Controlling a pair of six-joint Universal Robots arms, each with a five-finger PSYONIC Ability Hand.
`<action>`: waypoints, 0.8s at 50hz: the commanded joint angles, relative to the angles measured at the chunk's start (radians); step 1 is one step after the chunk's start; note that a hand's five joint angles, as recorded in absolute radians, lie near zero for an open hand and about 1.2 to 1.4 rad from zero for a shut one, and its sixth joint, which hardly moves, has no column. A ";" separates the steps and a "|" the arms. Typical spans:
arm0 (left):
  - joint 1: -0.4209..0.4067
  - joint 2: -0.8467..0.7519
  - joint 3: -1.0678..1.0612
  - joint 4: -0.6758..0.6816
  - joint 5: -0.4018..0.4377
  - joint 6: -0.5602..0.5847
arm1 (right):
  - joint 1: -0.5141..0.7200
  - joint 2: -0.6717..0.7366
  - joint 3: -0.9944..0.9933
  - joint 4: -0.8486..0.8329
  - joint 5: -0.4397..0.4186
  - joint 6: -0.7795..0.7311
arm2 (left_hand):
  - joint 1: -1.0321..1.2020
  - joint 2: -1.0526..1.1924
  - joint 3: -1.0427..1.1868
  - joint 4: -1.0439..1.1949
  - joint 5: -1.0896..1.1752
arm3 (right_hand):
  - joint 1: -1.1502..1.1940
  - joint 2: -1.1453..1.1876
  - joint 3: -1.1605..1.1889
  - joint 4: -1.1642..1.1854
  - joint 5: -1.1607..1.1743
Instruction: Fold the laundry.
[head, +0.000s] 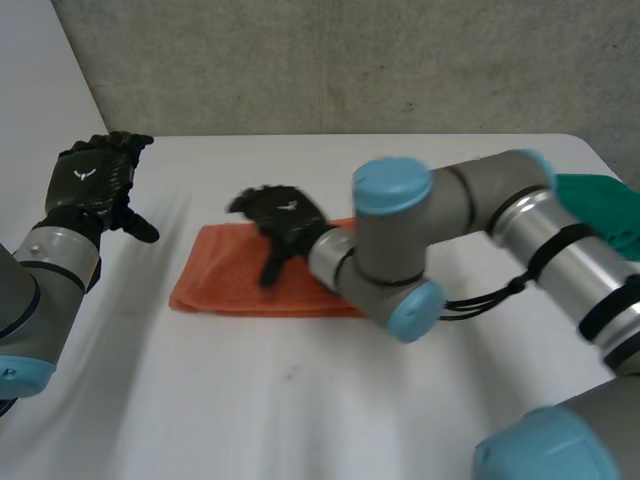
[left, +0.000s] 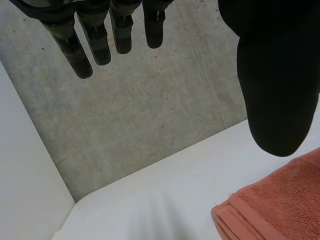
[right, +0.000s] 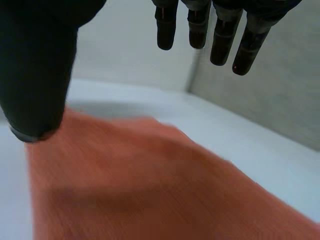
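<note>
Orange towel (head: 228, 277), a flat layered rectangle on the white table (head: 250, 400)

Orange towel (head: 230, 285) — soft terry cloth, nubby and matt. White table (head: 300, 400) — smooth, matt. Far wall (head: 350, 60): rough, pitted grey concrete. Left hand (head: 95, 180) and right hand (head: 285, 222): matt black covering.

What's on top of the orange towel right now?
The right robot hand is over the folded orange towel, fingers straight, gripping nothing; whether it touches is unclear. The right arm hides the towel's end beneath it in the head view.
</note>
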 joint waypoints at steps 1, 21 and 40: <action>-0.008 -0.001 -0.006 0.000 0.000 0.001 | -0.135 -0.164 0.352 0.017 0.089 -0.090 | -0.020 -0.031 -0.038 -0.030 -0.053 | -0.031 -0.049 -0.044 -0.064 -0.072; -0.042 -0.021 -0.006 0.000 0.000 0.001 | -0.250 -0.338 0.769 -0.226 0.097 -0.162 | -0.020 -0.031 -0.038 -0.030 -0.053 | 0.505 0.487 0.492 0.472 0.464; -0.052 -0.020 -0.012 -0.001 0.001 0.003 | -0.250 -0.429 0.887 -0.229 0.091 -0.144 | -0.020 -0.031 -0.038 -0.030 -0.053 | 0.320 0.302 0.307 0.287 0.279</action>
